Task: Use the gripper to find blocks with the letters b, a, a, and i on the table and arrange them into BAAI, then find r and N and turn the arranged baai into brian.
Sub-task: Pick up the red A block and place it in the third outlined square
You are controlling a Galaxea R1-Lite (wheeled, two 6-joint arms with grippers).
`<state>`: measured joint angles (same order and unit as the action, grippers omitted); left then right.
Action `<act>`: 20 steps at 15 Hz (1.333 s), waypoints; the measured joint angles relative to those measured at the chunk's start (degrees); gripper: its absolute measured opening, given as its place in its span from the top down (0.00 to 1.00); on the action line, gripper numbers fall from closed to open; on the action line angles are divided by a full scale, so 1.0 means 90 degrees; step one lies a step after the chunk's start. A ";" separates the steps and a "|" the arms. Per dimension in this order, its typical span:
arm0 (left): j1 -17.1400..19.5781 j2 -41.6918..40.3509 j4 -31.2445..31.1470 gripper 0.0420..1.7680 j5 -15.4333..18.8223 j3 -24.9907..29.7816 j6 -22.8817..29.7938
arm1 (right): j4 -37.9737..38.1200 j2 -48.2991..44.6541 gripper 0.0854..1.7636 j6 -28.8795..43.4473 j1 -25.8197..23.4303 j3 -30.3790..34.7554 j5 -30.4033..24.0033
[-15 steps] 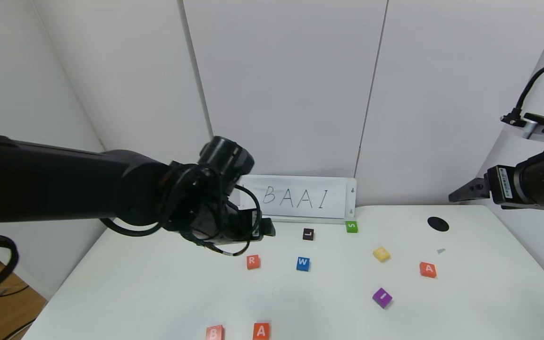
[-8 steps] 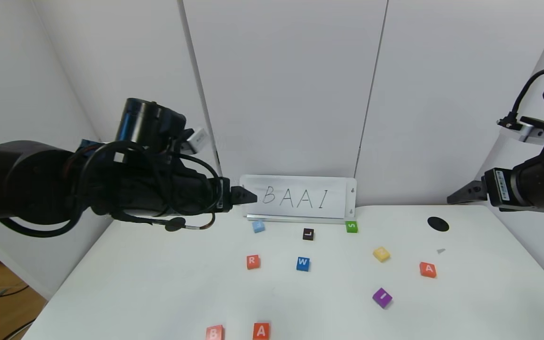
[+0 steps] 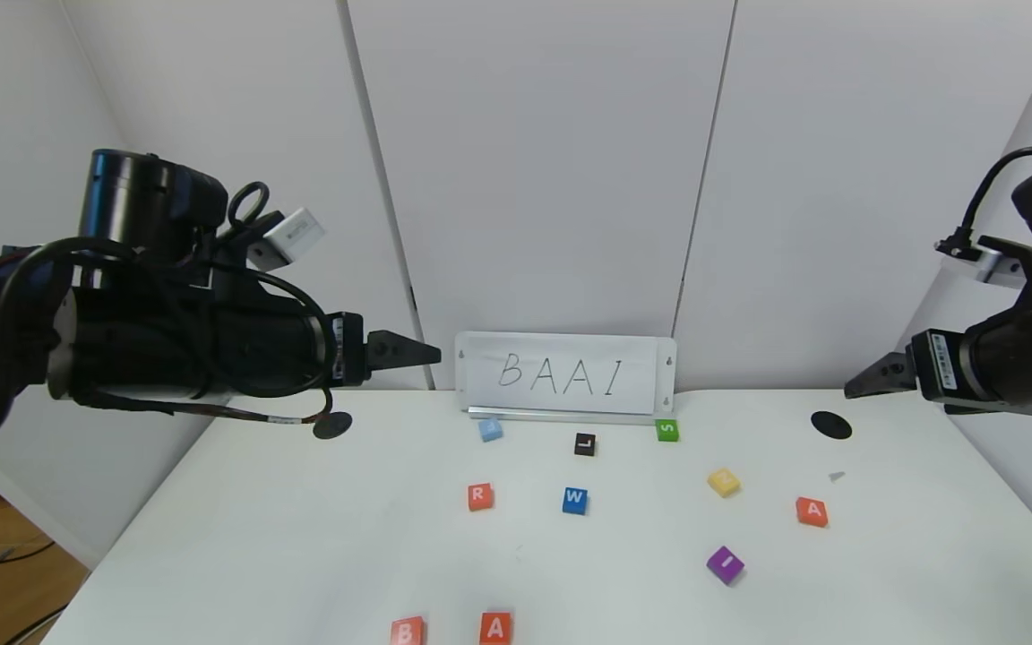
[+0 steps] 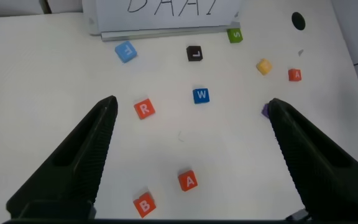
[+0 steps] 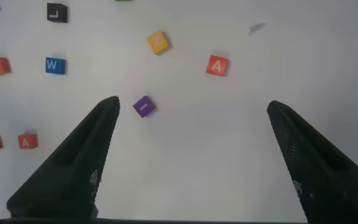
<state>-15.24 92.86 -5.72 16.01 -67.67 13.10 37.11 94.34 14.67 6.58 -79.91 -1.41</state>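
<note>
On the white table (image 3: pixel 301 537), orange-red blocks B (image 3: pixel 406 631) and A (image 3: pixel 495 627) lie side by side at the near edge. A second A (image 3: pixel 812 511) and the purple I (image 3: pixel 725 564) lie to the right. The orange-red r (image 3: pixel 479 496) sits mid-table and the yellow N (image 3: pixel 724 482) farther right. My left gripper (image 3: pixel 408 351) hangs open high over the table's back left, empty, and its wrist view shows B (image 4: pixel 145 205) and A (image 4: pixel 189 181) far below. My right gripper (image 3: pixel 874 374) hovers open and empty above the right edge, well to the right of the I (image 5: pixel 143 106).
A white sign reading BAAI (image 3: pixel 567 374) stands at the back edge. Near it lie a light blue block (image 3: pixel 490 430), a black L (image 3: pixel 584 443), a green S (image 3: pixel 667 430) and a blue W (image 3: pixel 574 501). Black round holes (image 3: pixel 830 425) sit at both back corners.
My left arm has lifted and drawn back to the left, uncovering the light blue block and the sign's left end. The right arm has shifted slightly. No block has moved.
</note>
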 joint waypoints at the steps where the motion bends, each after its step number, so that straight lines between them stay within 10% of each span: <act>1: 0.0073 -0.0079 0.0004 0.03 0.0171 0.0026 -0.0031 | 0.0012 0.0007 0.03 0.0022 -0.0009 0.0060 0.0096; 20: 0.0196 -0.0772 -0.0264 0.03 0.0332 0.0261 -0.0425 | -0.0033 0.1597 0.03 0.1268 -0.0089 0.0687 0.0436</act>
<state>-13.47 85.91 -8.09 18.99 -65.32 9.28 36.82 108.72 26.08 5.78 -73.73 2.51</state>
